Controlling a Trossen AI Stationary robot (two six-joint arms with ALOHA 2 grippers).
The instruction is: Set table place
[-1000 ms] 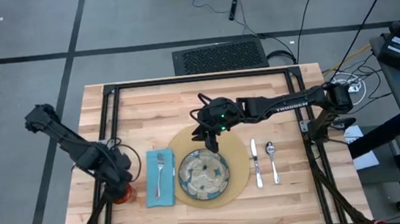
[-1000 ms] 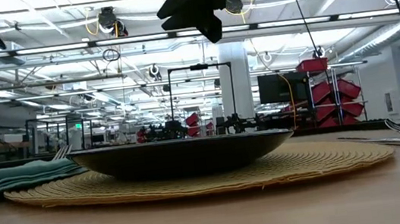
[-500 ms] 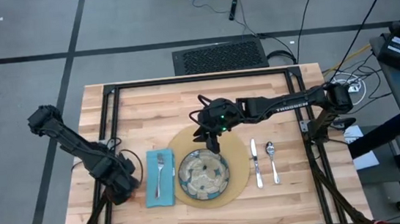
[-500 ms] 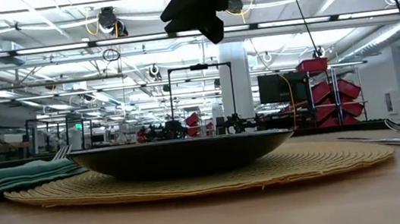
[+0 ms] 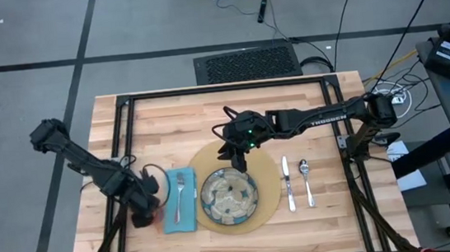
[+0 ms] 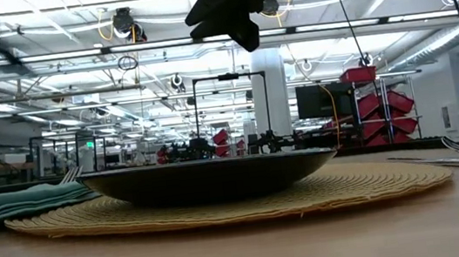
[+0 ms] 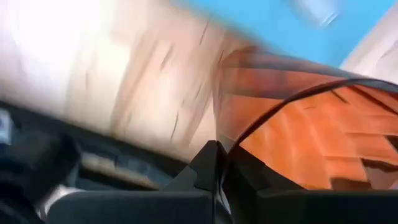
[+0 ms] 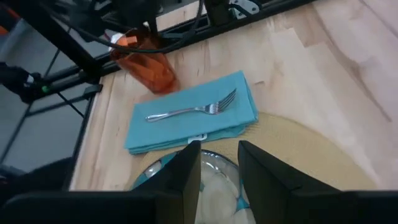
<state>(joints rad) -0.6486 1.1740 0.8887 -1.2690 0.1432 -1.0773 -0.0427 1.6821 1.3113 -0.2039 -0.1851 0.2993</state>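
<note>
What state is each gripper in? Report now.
Left gripper: shut on the rim of the small translucent orange cup.
Right gripper: open, holding nothing.

Overhead camera looks straight down on the whole table (image 5: 316, 208). Low camera sits at tabletop level, close against the mat (image 6: 221, 204), facing the room. Right wrist camera peers past its fingers (image 8: 186, 180) at the napkin (image 8: 186, 121), shared with overhead; left wrist camera is pressed against the orange cup (image 7: 311, 137).
</note>
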